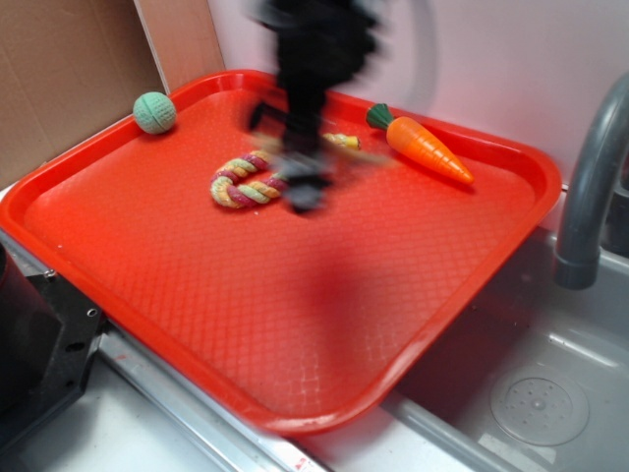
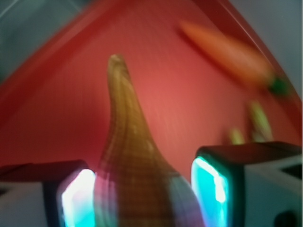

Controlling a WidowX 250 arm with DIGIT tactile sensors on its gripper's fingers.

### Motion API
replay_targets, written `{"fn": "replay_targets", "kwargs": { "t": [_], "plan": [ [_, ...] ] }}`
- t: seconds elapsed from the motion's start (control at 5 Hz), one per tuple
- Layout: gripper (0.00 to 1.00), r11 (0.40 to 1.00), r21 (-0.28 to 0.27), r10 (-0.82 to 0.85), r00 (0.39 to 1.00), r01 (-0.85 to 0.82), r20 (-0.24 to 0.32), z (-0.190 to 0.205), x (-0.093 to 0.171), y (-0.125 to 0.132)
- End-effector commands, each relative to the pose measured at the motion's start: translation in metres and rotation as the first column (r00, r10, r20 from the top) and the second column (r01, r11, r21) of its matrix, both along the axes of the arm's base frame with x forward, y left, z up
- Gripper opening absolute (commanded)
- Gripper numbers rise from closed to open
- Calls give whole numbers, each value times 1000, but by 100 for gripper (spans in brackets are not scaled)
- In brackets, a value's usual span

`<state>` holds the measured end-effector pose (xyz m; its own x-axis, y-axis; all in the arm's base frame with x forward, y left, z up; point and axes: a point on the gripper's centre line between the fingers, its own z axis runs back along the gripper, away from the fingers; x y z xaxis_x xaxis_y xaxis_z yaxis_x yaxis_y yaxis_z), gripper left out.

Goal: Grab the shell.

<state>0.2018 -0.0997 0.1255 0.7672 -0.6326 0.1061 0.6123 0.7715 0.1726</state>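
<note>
Two fingers of the black robot gripper [image 2: 142, 194] stand on either side of the tan-brown ridged spiral shell [image 2: 130, 156] in the wrist view, their lit pads [image 2: 78, 196] close against its broad whorl on the left and right. The shell's long tapering tail projects forward from between the fingers, out over the red plastic tray [image 2: 57, 118]. Contact appears made on the left pad; on the right a thin gap may remain, and motion blur prevents a firm reading, so whether the shell is actually clamped cannot be told.

Ahead and to the right of the gripper lies the orange toy carrot with green top [image 2: 227, 49], well apart from the shell. In the exterior view the arm is a dark smear above the tray, the gripper [image 1: 305, 182] just beside the multicoloured braided rope toy [image 1: 246, 182]; the shell's tail shows there as a pale tan blur beside the fingers. A pale green knitted ball [image 1: 154, 112] sits at the tray's far rim [image 1: 59, 187], clear of the work.

Assessment: the grasp step is in hand, at or near closure. The next move calls for confirming a firm squeeze on the whorl, then a straight lift; the ridged, tapering body may slip forward if the hold is loose.
</note>
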Motion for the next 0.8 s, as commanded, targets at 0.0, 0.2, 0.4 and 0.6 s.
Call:
{"fn": "replay_targets", "kwargs": {
  "t": [0.0,0.2,0.4,0.6],
  "plan": [
    [0,878,-15,477,874,-478,91,91,-52,47],
    [0,731,-22,682,730,-682,38,108,-60,54],
    [0,557,53,827,559,-829,54,112,-59,50],
    [0,541,114,826,552,-833,117,113,-60,50]
  ]
}}
